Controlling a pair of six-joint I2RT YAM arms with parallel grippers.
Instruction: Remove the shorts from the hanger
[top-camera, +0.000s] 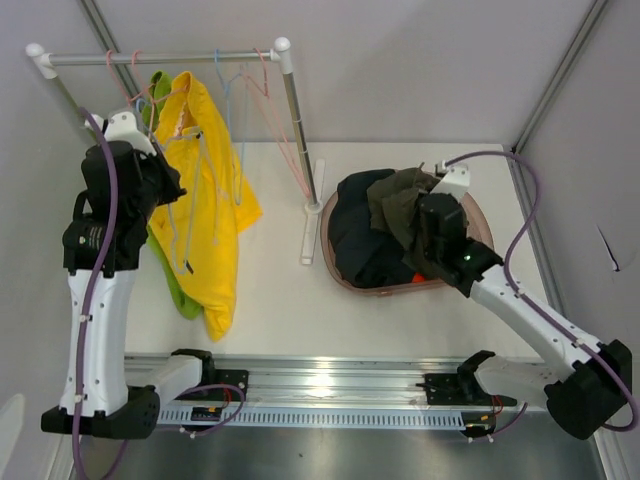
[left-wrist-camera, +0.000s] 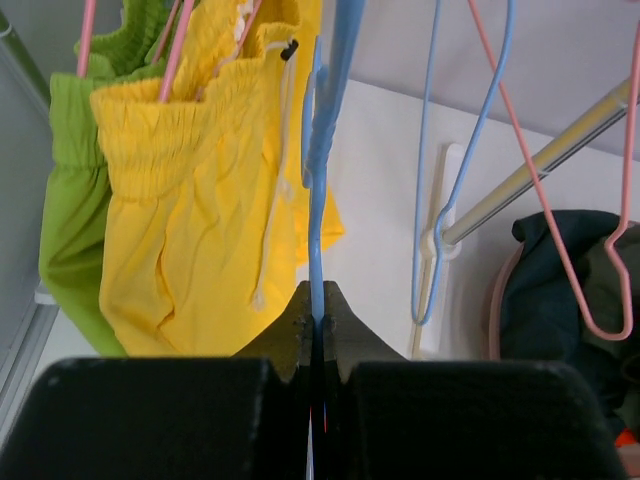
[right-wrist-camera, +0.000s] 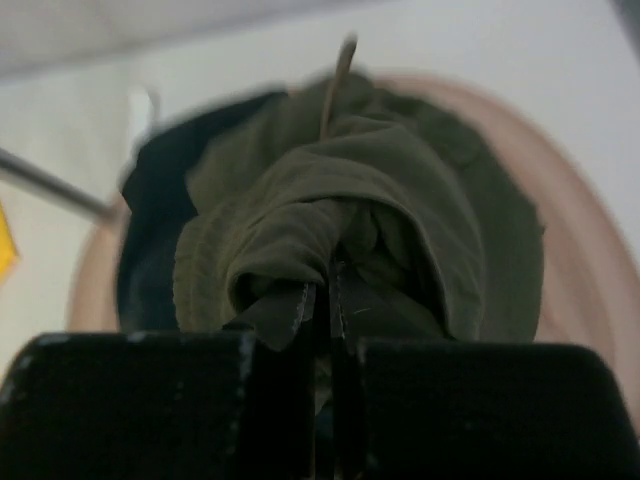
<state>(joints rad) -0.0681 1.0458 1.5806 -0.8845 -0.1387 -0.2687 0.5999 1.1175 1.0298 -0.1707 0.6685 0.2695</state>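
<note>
Yellow shorts (top-camera: 205, 200) and lime green shorts (top-camera: 172, 275) hang on pink hangers at the left end of the rack rail (top-camera: 160, 57). In the left wrist view my left gripper (left-wrist-camera: 316, 300) is shut on the lower wire of a blue hanger (left-wrist-camera: 322, 190), just right of the yellow shorts (left-wrist-camera: 190, 220) and green shorts (left-wrist-camera: 70, 210). My right gripper (right-wrist-camera: 330, 285) is shut on the dark olive-grey shorts (right-wrist-camera: 380, 190), held bunched over the basket (top-camera: 486, 235). Black shorts (top-camera: 355, 240) lie in the basket. A bit of the orange shorts (top-camera: 425, 277) shows beside the right wrist.
An empty blue hanger (left-wrist-camera: 450, 200) and an empty pink hanger (left-wrist-camera: 560, 200) hang on the rail to the right of the held one. The rack's metal post (top-camera: 293, 120) and white foot (top-camera: 311, 220) stand between the hanging shorts and the basket.
</note>
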